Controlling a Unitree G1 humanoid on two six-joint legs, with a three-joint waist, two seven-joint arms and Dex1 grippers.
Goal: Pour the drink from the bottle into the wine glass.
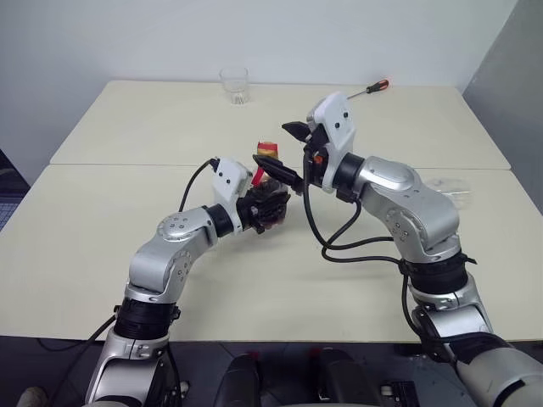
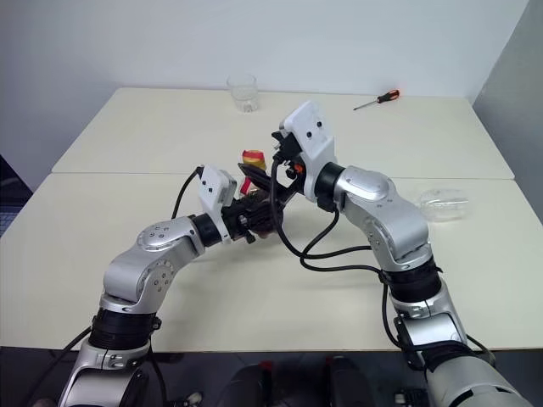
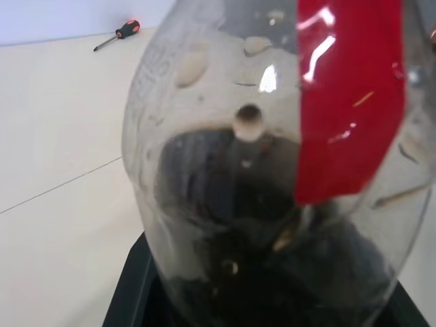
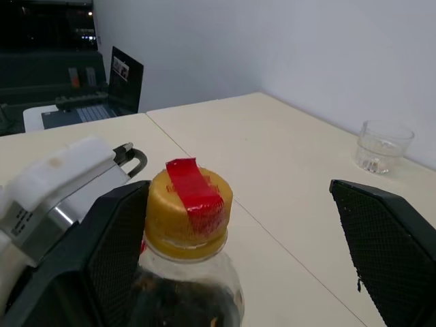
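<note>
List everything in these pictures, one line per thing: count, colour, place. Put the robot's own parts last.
bottle: one, clear with a red label, dark drink inside, near the table's middle, gripped by the left hand.
cap: one, yellow with a strip of red tape, on the bottle.
tumbler: one, clear, far edge of the table.
screwdriver: one, red and black handle, far right of the table.
wine glass: one, clear, lying on its side at the table's right.
table: cream, two tops pushed together.
laptop: one, dark, on a surface beyond the table.
left hand: black fingers, shut on the bottle.
right hand: black fingers, open around the cap.
</note>
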